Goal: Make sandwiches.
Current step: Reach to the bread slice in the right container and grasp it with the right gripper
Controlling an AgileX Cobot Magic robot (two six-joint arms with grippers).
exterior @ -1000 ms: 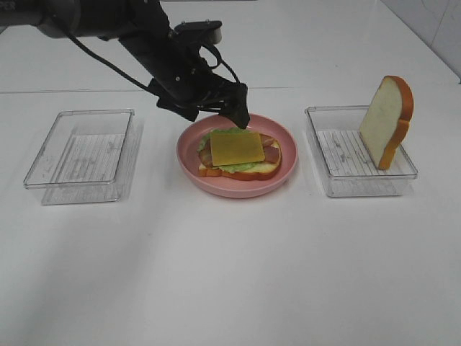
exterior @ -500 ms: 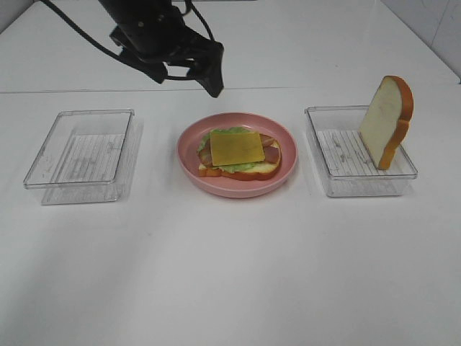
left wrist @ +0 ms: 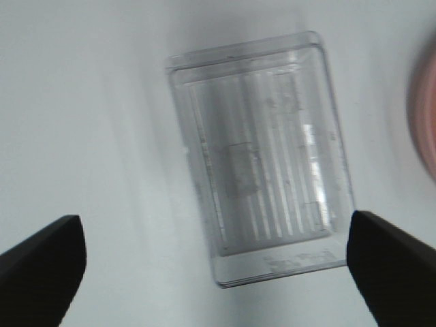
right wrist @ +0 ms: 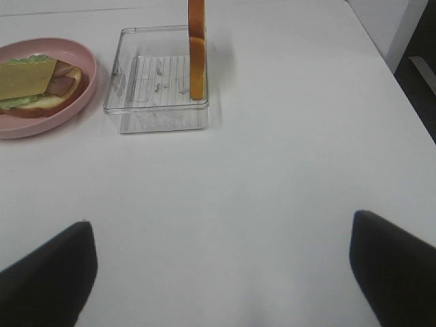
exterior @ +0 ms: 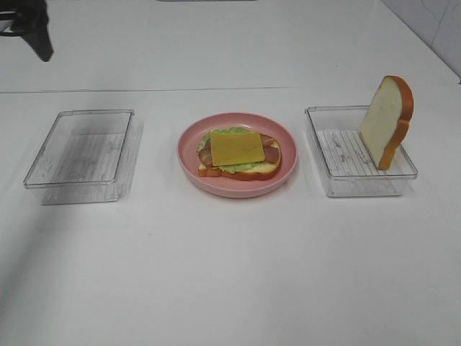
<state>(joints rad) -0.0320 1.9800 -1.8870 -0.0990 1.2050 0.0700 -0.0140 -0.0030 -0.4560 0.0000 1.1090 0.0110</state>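
The bread slice (exterior: 385, 119) stood on edge, dome upward; the open sandwich (exterior: 238, 150) lay flat. The left gripper (left wrist: 214, 225) and right gripper (right wrist: 221, 225) gaped empty.

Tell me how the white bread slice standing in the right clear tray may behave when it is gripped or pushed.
The white bread slice with orange-brown crust stands upright on its narrow edge in the clear plastic tray, so a sideways push would probably tip it. It holds its shape without sagging, so it is likely stiff, not floppy.
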